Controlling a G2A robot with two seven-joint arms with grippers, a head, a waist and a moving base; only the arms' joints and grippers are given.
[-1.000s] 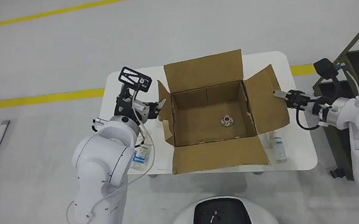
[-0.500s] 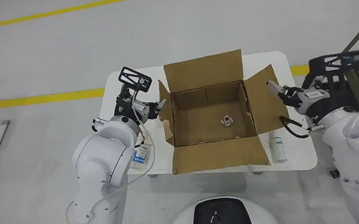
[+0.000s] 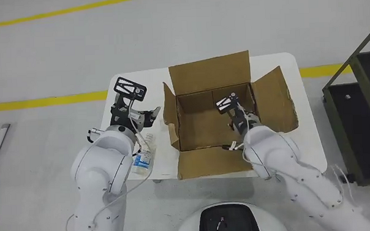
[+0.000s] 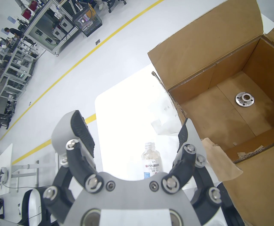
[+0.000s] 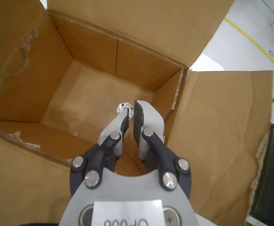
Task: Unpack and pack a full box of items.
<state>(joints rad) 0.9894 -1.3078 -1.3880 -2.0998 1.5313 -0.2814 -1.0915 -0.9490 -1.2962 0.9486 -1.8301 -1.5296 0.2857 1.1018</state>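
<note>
An open cardboard box (image 3: 211, 75) stands on the white table (image 3: 131, 80), flaps spread. A small metal flange (image 5: 125, 108) lies on its floor, also visible as the flange (image 4: 244, 98) in the left wrist view. My right gripper (image 3: 235, 117) hangs over the box opening; in its wrist view the right gripper (image 5: 132, 111) is nearly shut with nothing between its fingers, tips just short of the flange and above it. My left gripper (image 4: 132, 125) stays open left of the box (image 4: 203, 53), above a clear bottle (image 4: 151, 158) lying on the table.
A clear plastic bag (image 4: 163, 126) lies by the box's left wall. The bottle (image 3: 143, 158) sits near the table's front left edge. A dark metal cart (image 3: 356, 103) stands to the right of the table. The box's left flap (image 4: 216, 158) is torn.
My right arm swung from beyond the box's right flap to over the box interior. My left gripper drew back slightly from the left flap.
</note>
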